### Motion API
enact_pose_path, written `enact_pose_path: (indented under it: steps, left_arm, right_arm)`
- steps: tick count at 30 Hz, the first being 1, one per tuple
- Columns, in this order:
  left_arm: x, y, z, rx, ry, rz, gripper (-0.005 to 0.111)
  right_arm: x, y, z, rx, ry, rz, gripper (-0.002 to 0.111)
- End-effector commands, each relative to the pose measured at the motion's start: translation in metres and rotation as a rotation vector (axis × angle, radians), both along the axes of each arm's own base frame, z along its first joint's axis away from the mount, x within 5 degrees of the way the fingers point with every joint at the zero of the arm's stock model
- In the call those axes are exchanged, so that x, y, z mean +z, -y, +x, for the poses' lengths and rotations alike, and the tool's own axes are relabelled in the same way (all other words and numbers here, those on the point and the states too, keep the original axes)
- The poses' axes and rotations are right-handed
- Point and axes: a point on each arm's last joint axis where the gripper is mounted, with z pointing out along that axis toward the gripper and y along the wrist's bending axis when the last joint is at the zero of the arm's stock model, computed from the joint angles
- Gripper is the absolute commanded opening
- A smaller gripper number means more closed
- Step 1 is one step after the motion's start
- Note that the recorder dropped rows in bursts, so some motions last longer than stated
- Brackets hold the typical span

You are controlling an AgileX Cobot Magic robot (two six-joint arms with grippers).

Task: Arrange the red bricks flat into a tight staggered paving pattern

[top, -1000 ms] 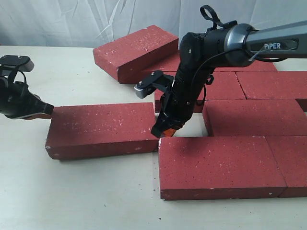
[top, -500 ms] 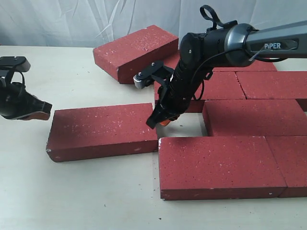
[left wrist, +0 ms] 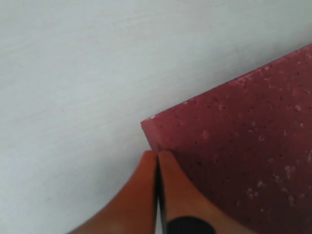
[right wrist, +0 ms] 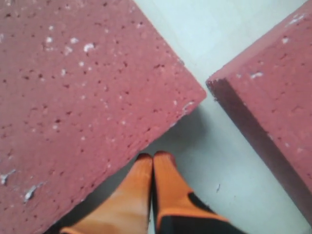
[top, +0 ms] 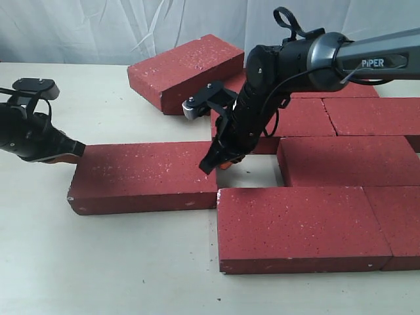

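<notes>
The left gripper [top: 77, 149] and right gripper [top: 207, 168], both clenched on nothing, sit at the ends of the loose brick [top: 141, 174] flat on the surface [top: 105, 262], so push it slowly, straight, to the next brick [top: 348, 161].

- Rough, white-speckled red bricks [top: 298, 226] lie flat in staggered rows on the right of the desk [top: 131, 262].
- A loose brick [top: 141, 176] lies flat at left, its end just beside the front row.
- A rear brick [top: 187, 69] sits askew, partly over another.
</notes>
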Motion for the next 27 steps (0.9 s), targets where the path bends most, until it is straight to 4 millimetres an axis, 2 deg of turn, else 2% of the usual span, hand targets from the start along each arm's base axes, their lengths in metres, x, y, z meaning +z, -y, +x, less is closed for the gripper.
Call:
enact_pose_path:
  steps: [1, 4, 9, 12, 17, 22, 27]
  left_arm:
    - [-0.002, 0.007, -0.002, -0.028, -0.024, -0.015, 0.000]
    - [-0.002, 0.006, -0.002, -0.025, -0.027, -0.013, 0.000]
    - [-0.002, 0.006, -0.003, -0.028, -0.032, -0.019, 0.000]
    - [-0.002, 0.006, -0.003, -0.030, -0.033, -0.020, 0.000]
    - [-0.002, 0.007, -0.003, -0.027, -0.033, -0.023, 0.000]
    - [-0.002, 0.007, -0.003, -0.026, -0.033, -0.023, 0.000]
    - [-0.002, 0.007, -0.003, -0.026, -0.033, -0.023, 0.000]
  right_arm:
    - [0.006, 0.000, 0.004, -0.028, 0.037, 0.030, 0.001]
    - [0.017, 0.002, 0.000, -0.013, 0.027, 0.021, 0.001]
    - [0.052, 0.016, -0.014, -0.004, -0.004, -0.055, 0.001]
    - [0.060, 0.016, -0.025, -0.043, -0.036, 0.002, 0.001]
    - [0.057, -0.015, -0.058, 0.297, -0.135, 0.130, 0.001]
    - [0.037, -0.030, -0.076, 0.421, -0.202, 0.038, 0.001]
    - [0.017, -0.039, -0.080, 0.496, -0.182, -0.060, 0.001]
